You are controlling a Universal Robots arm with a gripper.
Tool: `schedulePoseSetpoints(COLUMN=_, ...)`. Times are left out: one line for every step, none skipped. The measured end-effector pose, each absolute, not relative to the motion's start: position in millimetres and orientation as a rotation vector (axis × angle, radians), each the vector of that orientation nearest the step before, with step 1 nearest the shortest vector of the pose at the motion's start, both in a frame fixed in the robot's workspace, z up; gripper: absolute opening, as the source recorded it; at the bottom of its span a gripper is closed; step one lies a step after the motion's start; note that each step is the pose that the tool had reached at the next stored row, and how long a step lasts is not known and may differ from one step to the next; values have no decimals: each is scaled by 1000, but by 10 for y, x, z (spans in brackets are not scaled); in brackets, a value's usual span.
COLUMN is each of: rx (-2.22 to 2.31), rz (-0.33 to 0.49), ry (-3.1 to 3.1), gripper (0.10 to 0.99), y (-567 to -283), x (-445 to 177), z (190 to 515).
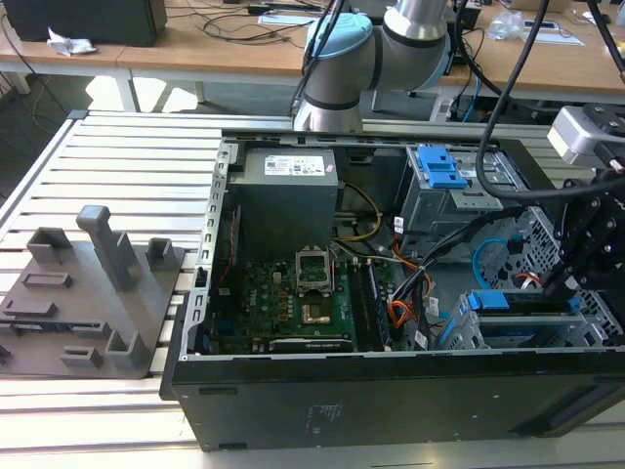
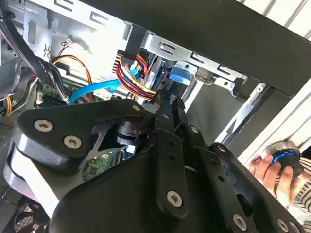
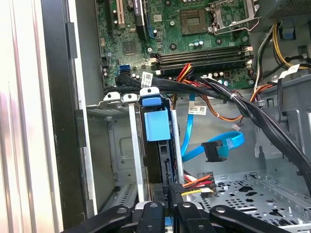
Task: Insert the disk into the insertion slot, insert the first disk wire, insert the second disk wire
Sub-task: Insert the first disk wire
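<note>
A slatted metal table [image 1: 127, 156] carries an open black computer case [image 1: 391, 401], and the robot arm's gripper reaches in from three o'clock in the exterior view. Inside the case, the power supply [image 1: 288, 191] sits at eleven o'clock and the green motherboard [image 1: 283, 293] at eight. The taller cage with the blue latch [image 1: 444, 191] stands at one o'clock. The insertion slot [image 1: 467, 337], the low grey cage, lies at four o'clock, and the disk [image 1: 488, 301] is already seated in it. In the first wrist view its blue carrier [image 3: 158, 124] stands edge-on between the cage rails. So the first step looks done, and the first wire appears to be the one in hand. The gripper [image 1: 559, 283] hangs over the four o'clock corner, close behind the disk. In the first wrist view the gripper [image 3: 170, 194] has its jaws drawn almost together, and they seem to pinch the black plug of the first disk wire [image 3: 197, 183], a red, orange and yellow bundle, against the disk's rear edge. The second disk wire [image 3: 228, 143], a flat blue cable, hangs loose beside it, its black plug [image 3: 214, 151] mated to nothing. By my reading, the move now calls for holding the plug square to the disk's socket and pressing straight in with a firm grip, since a tilt could jam it. In the second wrist view a person's hand [image 2: 266, 167] rests on a round controller [image 2: 284, 156] outside the case.
</note>
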State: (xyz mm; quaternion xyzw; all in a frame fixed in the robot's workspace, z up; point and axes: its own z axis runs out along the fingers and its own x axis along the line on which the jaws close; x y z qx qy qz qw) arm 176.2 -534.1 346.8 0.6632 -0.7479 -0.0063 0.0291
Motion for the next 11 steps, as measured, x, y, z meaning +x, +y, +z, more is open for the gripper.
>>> schedulePoseSetpoints(rx=2050, rz=-29, ry=-2311, gripper=169, y=-5341, x=1754, z=3467)
schedulePoseSetpoints(rx=2053, rz=-37, ry=-2314, gripper=169, y=-5341, x=1744, z=3467)
schedulePoseSetpoints(rx=2055, rz=-42, ry=-2316, gripper=169, y=-5341, x=1738, z=3465)
schedulePoseSetpoints(rx=2057, rz=-47, ry=-2318, gripper=169, y=-5341, x=1730, z=3463)
schedulePoseSetpoints(rx=2058, rz=-50, ry=-2319, gripper=169, y=-5343, x=1726, z=3460)
schedulePoseSetpoints(rx=2059, rz=-51, ry=-2319, gripper=169, y=-5347, x=1720, z=3457)
schedulePoseSetpoints(rx=2059, rz=-52, ry=-2320, gripper=169, y=-5351, x=1717, z=3456)
schedulePoseSetpoints(rx=2061, rz=-53, ry=-2318, gripper=169, y=-5355, x=1717, z=3453)
schedulePoseSetpoints(rx=2067, rz=-53, ry=-2313, gripper=169, y=-5355, x=1716, z=3451)
schedulePoseSetpoints(rx=2076, rz=-52, ry=-2304, gripper=169, y=-5356, x=1716, z=3450)
schedulePoseSetpoints(rx=2082, rz=-52, ry=-2299, gripper=169, y=-5357, x=1715, z=3448)
